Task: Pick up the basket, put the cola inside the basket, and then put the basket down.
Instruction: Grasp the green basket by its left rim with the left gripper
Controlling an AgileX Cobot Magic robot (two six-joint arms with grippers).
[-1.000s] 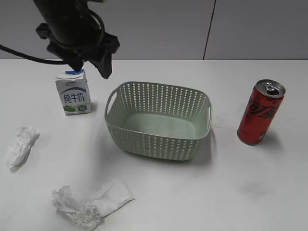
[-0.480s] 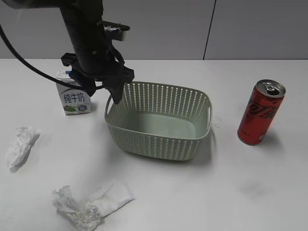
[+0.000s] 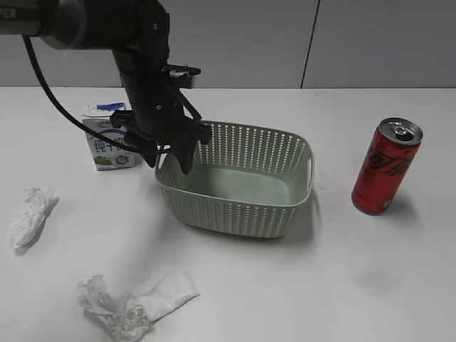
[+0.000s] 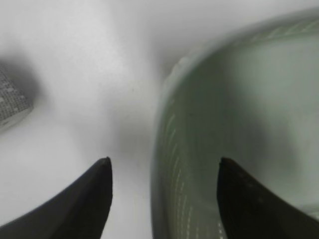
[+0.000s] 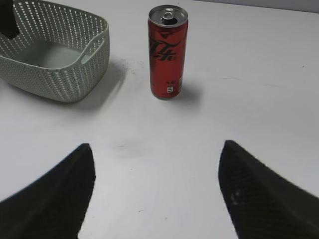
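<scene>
Exterior view | left gripper (image 3: 169,161) spread wide, empty, straddling basket (image 3: 239,206) left rim | right gripper (image 5: 154,191) agape, empty | cola (image 3: 385,167) upright, frame right

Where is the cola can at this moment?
In the exterior view the cola stands upright on the table's right side, apart from the basket, right of it. No gripper touches it.

sage-green perforated basket (image 3: 242,206), red cola (image 3: 385,167)
</scene>
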